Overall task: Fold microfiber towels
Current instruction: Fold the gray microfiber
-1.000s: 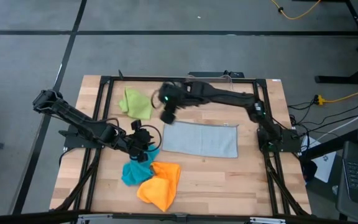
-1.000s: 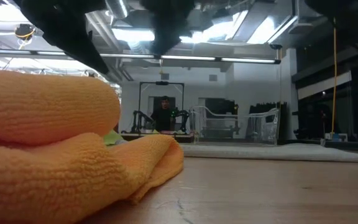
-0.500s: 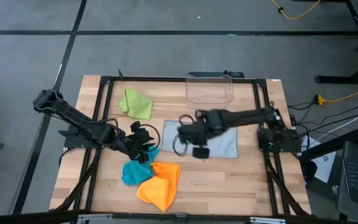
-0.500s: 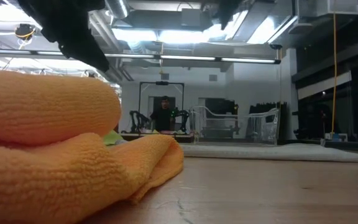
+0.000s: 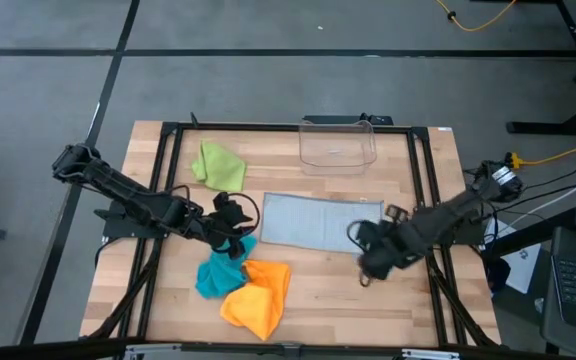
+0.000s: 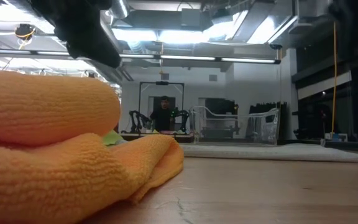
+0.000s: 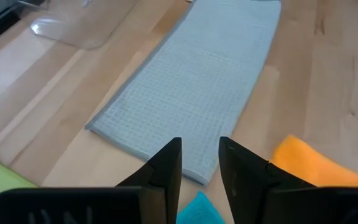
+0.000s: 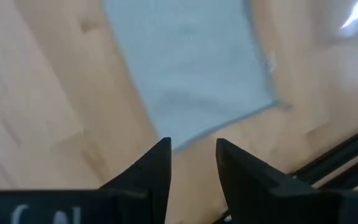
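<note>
A light grey towel lies flat on the table as a long folded rectangle. The lime green towel lies crumpled at the far left. The teal towel and the orange towel are bunched side by side near the front edge. My left gripper hovers open above the teal towel's far edge, by the grey towel's left end. My right gripper points down, open and holding nothing, above the table just off the grey towel's near right corner.
A clear plastic bin stands at the far edge, behind the grey towel. Black frame rails run along the table's sides. In the low view the orange towel fills the left foreground, and a person stands far back in the room.
My right gripper has swung from the far side near the green towel, across the grey towel, toward the table's near right, sinking a little and tipping further down. The bin it covered now shows. My left gripper has rolled slightly in place. No towel has moved.
</note>
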Robot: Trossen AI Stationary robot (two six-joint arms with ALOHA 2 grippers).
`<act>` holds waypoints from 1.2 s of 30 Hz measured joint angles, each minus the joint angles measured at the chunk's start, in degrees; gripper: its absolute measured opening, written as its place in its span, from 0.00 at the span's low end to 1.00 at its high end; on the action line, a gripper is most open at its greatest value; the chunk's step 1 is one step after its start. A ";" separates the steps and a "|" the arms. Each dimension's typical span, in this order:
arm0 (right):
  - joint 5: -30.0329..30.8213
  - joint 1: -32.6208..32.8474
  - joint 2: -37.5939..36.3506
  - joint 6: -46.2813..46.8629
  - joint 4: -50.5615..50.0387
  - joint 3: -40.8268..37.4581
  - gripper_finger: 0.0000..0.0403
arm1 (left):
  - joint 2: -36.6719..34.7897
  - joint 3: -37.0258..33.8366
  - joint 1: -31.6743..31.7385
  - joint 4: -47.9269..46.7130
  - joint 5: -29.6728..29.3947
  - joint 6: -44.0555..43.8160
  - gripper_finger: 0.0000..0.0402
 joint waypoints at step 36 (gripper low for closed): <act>-1.77 -13.24 -0.47 21.73 25.21 -35.95 0.32 | 0.01 0.00 6.27 0.37 -0.61 1.57 0.25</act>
